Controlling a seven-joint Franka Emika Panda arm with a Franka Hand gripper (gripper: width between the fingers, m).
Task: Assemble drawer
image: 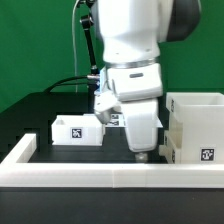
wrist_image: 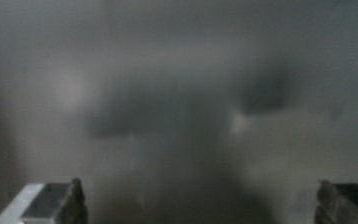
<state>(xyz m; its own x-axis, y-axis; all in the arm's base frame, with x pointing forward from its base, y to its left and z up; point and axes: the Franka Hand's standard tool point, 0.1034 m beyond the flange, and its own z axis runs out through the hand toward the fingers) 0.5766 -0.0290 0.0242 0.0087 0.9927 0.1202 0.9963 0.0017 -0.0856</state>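
The large white hollow casing [image: 197, 126] stands at the exterior view's right, a tag on its front. One small white tray [image: 77, 129] with a tag lies left of the arm. A second white part with a tag [image: 112, 117] shows partly behind the arm. My gripper [image: 142, 154] points down at the black table between the tray and the casing, close to the front rail. In the wrist view my fingertips [wrist_image: 60, 200] stand wide apart with only blurred dark table between them. The gripper [wrist_image: 197, 203] is open and empty.
A long low white rail [image: 110, 172] edges the table's front, with a side piece running back at the exterior view's left [image: 22, 150]. A green backdrop stands behind. Black cables hang behind the arm [image: 80, 40].
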